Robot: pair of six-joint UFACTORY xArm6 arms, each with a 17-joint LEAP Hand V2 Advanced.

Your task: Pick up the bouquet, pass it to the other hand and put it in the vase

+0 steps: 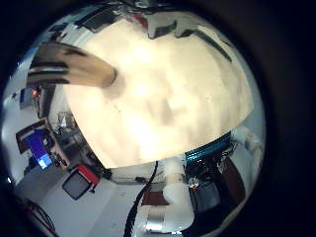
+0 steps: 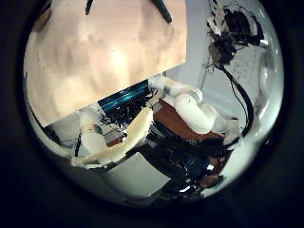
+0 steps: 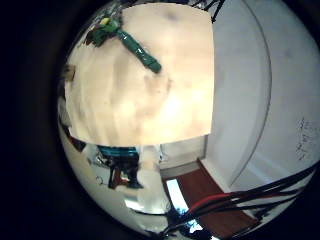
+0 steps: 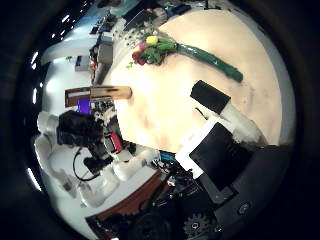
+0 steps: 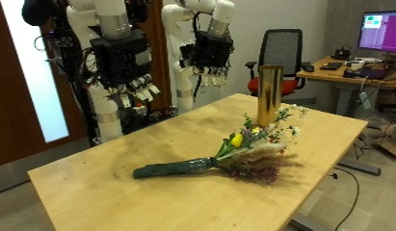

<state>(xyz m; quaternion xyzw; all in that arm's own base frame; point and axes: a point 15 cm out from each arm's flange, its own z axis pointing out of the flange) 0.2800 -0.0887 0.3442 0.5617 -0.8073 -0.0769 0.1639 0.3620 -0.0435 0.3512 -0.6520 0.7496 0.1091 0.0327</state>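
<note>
bouquet [image 5: 229,154] laid flat on counter [image 5: 95,183], untouched | vase [image 5: 268,92] stood upright beside blooms | right hand [image 5: 130,96], left hand [image 5: 208,50] raised, fingers relaxed, partly obscured

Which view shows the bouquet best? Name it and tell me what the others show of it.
The outside view: the whole bouquet lies on the table, from green-wrapped stems to flowers beside the vase. The right thumb side palm view shows it smaller, the right little finger side view shows it at the table's far end. The left little finger side view shows part of it at the top edge, the left thumb side view doesn't show it.
</note>
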